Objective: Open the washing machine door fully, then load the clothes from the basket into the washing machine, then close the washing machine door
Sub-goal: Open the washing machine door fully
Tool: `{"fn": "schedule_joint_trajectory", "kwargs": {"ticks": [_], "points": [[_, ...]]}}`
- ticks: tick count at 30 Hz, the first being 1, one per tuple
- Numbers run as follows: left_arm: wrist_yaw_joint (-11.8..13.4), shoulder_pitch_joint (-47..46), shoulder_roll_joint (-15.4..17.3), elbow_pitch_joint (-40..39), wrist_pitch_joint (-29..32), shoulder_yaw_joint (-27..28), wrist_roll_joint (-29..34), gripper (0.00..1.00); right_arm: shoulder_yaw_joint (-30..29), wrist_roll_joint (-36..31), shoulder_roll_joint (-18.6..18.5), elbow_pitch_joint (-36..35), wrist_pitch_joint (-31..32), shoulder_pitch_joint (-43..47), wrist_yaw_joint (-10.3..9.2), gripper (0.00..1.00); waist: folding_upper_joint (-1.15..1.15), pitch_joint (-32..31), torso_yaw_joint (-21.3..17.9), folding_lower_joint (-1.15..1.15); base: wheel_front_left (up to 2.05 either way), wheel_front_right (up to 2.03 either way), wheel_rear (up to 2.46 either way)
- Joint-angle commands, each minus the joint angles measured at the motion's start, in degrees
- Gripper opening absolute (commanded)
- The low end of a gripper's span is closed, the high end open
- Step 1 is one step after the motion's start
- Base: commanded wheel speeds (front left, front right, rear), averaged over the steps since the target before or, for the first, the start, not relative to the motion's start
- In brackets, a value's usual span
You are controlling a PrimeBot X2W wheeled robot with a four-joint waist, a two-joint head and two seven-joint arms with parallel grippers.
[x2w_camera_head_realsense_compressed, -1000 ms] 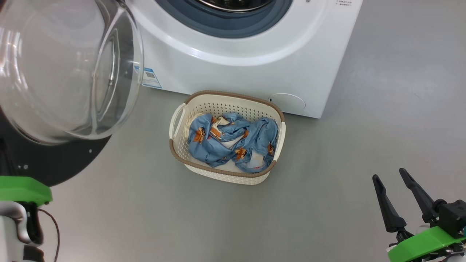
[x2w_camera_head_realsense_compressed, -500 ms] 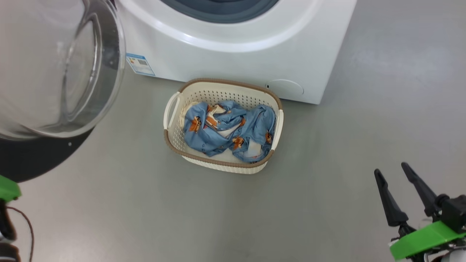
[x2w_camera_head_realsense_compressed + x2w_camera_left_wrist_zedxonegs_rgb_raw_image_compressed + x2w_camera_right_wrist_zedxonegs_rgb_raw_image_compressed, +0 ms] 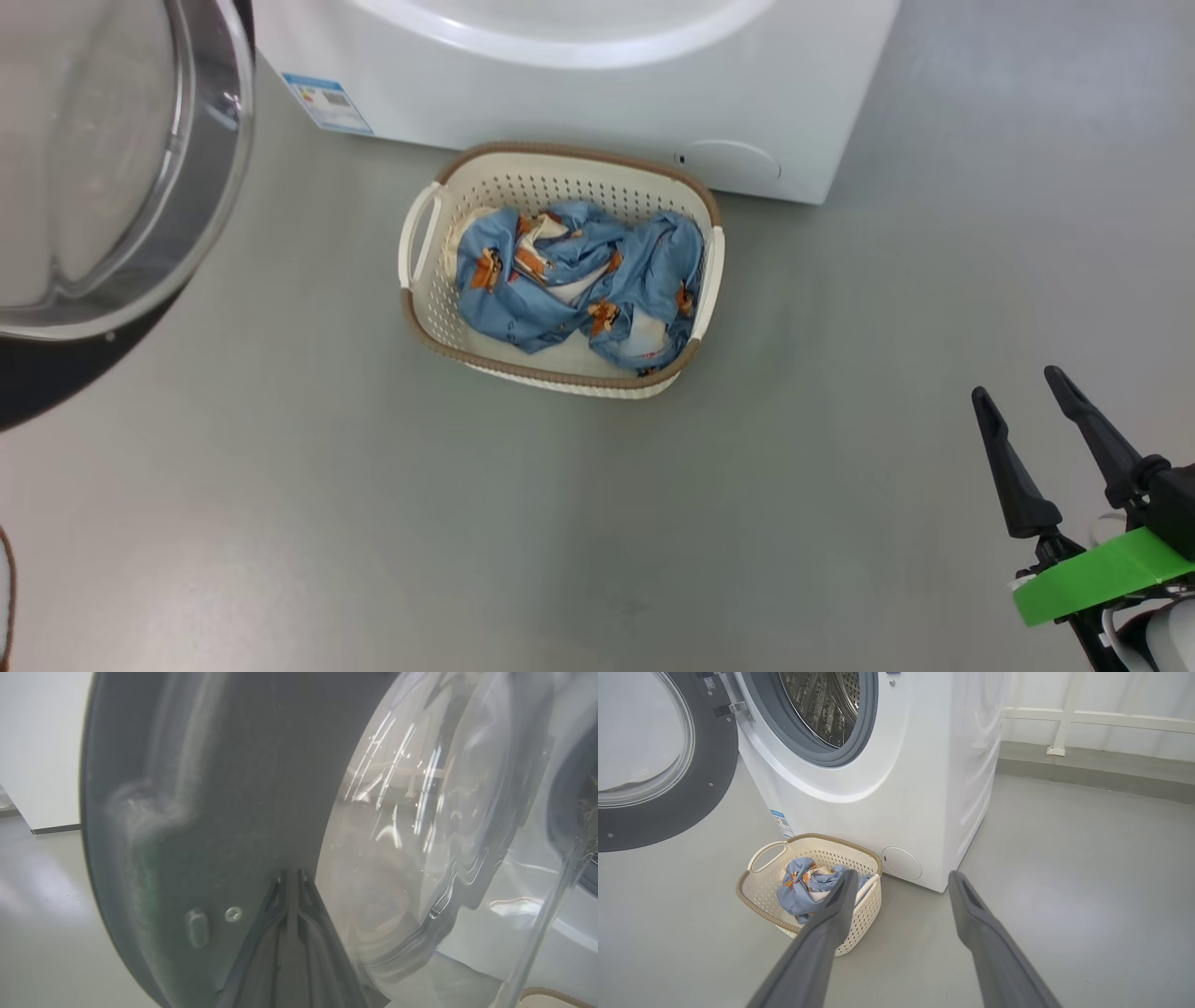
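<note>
The washing machine door (image 3: 668, 788) stands swung wide to the robot's left of the washing machine (image 3: 896, 765), leaving the steel drum (image 3: 822, 704) bare inside its grey ring. On the floor (image 3: 840, 467) just in front of the machine, close to the round flap (image 3: 728, 161), sits the basket (image 3: 551, 376). The clothes (image 3: 579, 280) lie heaped inside it, blue cloth with orange prints and some cream showing. The right hand (image 3: 1016, 383) hangs low on the robot's right, well apart from the basket, its 2 fingers (image 3: 831, 924) spread wide and holding nothing. The left hand (image 3: 291, 877) is closed, its fingers pressed together with nothing between them, the tips up against the dark inner face of the door beside the glass bowl (image 3: 420, 835); whether they touch it I cannot tell
</note>
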Motion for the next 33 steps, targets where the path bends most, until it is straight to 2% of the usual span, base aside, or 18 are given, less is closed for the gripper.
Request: {"fn": "schedule_joint_trajectory", "kwargs": {"ticks": [1, 10, 18, 33], "points": [[-0.1, -1.3, 4.5, -0.8, -0.4, 1.9, 0.4, 0.0, 1.0, -0.6, -1.5, -1.5, -0.7, -0.8, 0.26, 1.0, 0.0, 1.1, -0.1, 0.0, 0.0, 0.0, 0.0], [-0.9, -3.7, 6.3, 0.8, -0.4, 4.9, 0.5, 0.0, 1.1, -0.7, -2.5, -1.8, -0.7, -2.4, 0.26, 1.0, 0.0, 3.3, -0.2, 0.0, 0.0, 0.0, 0.0], [-1.4, -4.8, 6.5, 2.1, -0.4, 5.6, 1.6, 0.0, 1.7, -0.7, -2.9, -1.4, -0.7, -3.2, 0.26, 1.0, 0.0, 3.8, -0.2, 0.0, 0.0, 0.0, 0.0], [-5.9, 1.2, 0.8, -0.7, -0.4, 4.8, 3.3, 0.0, 2.3, 0.1, -0.5, 0.3, -0.7, -1.8, 0.26, 1.0, 0.0, -3.6, 0.2, 0.0, 0.0, 0.0, 0.0]]}}
